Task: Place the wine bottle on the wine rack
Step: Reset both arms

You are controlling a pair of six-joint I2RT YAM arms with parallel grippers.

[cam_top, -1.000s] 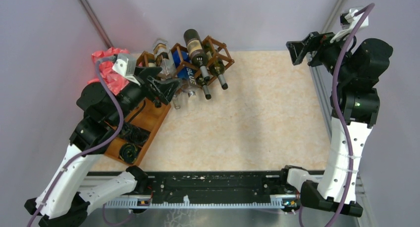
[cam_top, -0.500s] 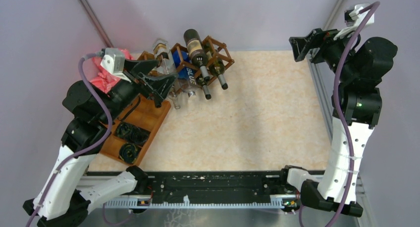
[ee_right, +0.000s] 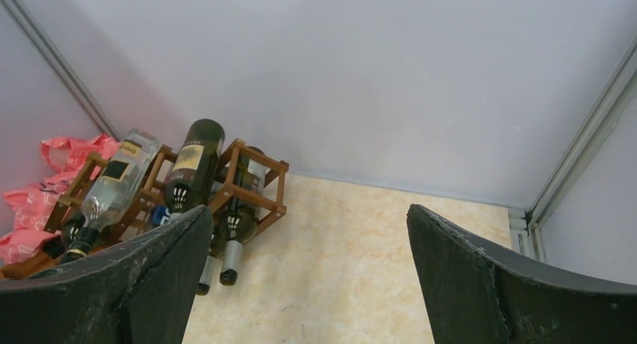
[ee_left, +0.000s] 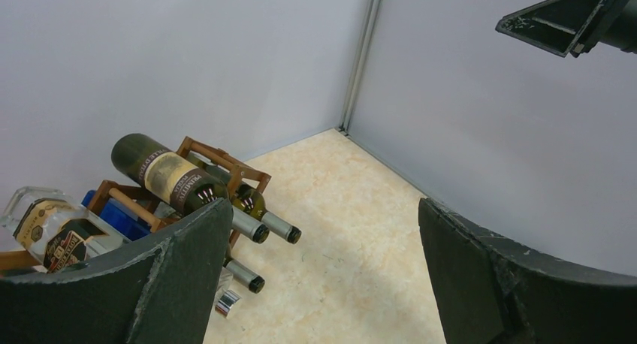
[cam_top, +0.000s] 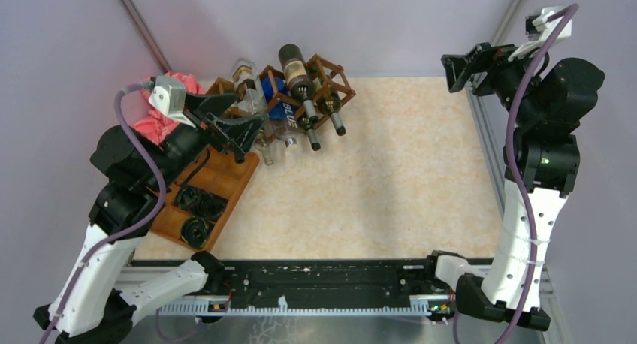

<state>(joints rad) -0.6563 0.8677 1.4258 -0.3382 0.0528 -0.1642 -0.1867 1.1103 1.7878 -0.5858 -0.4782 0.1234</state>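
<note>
Dark-glass bottle lies on top of the rack at the far left, both pairs of jaws spread and empty: task looks done.

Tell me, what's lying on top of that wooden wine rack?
A dark labelled bottle lies atop the wine rack, a clear bottle beside it. Lower bottles' bodies are mostly covered.

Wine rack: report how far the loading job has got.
Done: the wine rack holds several bottles, with a dark wine bottle lying on top. In hand: nothing. The left pincer hovers open beside the rack, and the right pincer is open, raised at the far right. Left: no bottle clearly lies outside the rack, so probably only pulling back.
</note>
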